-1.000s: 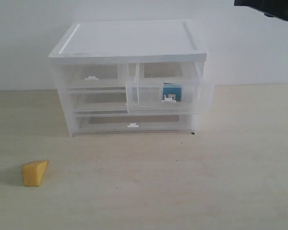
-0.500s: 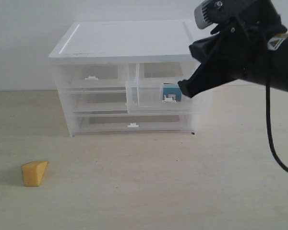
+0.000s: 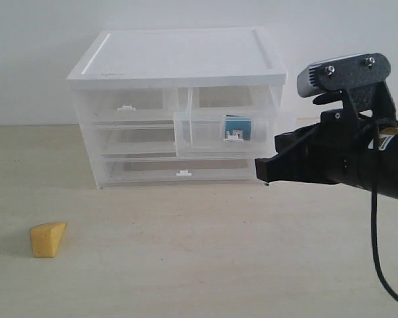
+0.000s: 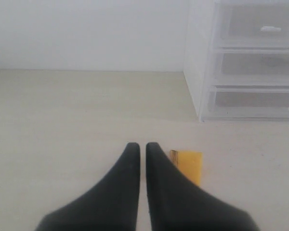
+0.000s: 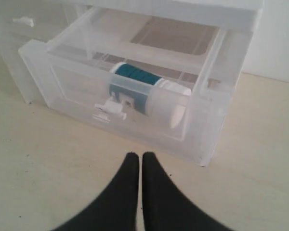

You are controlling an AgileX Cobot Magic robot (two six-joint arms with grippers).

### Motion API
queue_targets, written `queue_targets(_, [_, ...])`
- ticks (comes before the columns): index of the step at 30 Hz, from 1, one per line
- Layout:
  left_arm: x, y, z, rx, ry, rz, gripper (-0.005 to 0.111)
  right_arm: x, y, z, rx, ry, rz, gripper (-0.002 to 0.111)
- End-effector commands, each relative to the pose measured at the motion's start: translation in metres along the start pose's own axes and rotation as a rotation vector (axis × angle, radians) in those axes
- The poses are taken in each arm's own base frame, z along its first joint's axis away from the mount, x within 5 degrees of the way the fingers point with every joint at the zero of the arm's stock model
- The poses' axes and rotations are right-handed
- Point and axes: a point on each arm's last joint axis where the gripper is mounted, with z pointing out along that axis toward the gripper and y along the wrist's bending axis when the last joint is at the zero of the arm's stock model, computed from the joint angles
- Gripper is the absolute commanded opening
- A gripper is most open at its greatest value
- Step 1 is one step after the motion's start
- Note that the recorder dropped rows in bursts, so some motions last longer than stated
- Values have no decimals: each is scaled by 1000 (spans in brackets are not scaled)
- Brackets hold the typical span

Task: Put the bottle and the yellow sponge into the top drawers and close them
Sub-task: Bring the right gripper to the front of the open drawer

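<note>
We see the white, teal-labelled plastic pill bottle (image 5: pixel 145 90) lying sideways in the open translucent top drawer (image 5: pixel 67 84), twelve o'clock from our clenched, empty right gripper (image 5: pixel 140 157).

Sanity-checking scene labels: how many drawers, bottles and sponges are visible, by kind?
Top drawers: 2, left shut, right pulled out
Full-width drawers: 2, both shut
Bottle: 1, lying in the open top drawer
Yellow sponge: 1, outside the cabinet
Total: 6
</note>
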Motion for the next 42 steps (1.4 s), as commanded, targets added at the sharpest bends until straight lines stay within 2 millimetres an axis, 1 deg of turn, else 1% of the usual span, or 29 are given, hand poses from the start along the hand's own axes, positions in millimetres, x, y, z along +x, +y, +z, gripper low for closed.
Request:
queue_targets(1, [1, 0, 0, -1, -1, -9, 4, 9, 0, 10, 11, 26, 30, 0])
queue_targets(4, [1, 0, 0, -1, -1, -9, 4, 20, -1, 25, 22, 71, 28, 0])
queue_targets(6, [1, 0, 0, -1, -1, -9, 4, 22, 0, 33, 18, 100, 18, 0])
queue_targets(8, [1, 0, 0, -1, -1, -9, 4, 19, 2, 39, 4, 115, -6, 0])
queue_targets(14, [1, 0, 0, -1, -1, -9, 4, -7, 10, 44, -52, 138, -53, 0])
queue_targets(18, [1, 0, 0, -1, -1, -9, 4, -17, 11, 50, -58, 128, -67, 0])
queue_targets(25, [1, 0, 0, -1, -1, -9, 4, -22, 12, 68, -54, 120, -78, 0])
queue_targets(32, [1, 0, 0, -1, -1, -9, 4, -19, 9, 81, -19, 57, -88, 0])
queue_targets(35, [1, 0, 0, -1, -1, -9, 4, -21, 8, 85, -3, 16, -97, 0])
queue_targets(42, [1, 0, 0, -1, -1, -9, 4, -30, 6, 84, 25, -79, -97, 0])
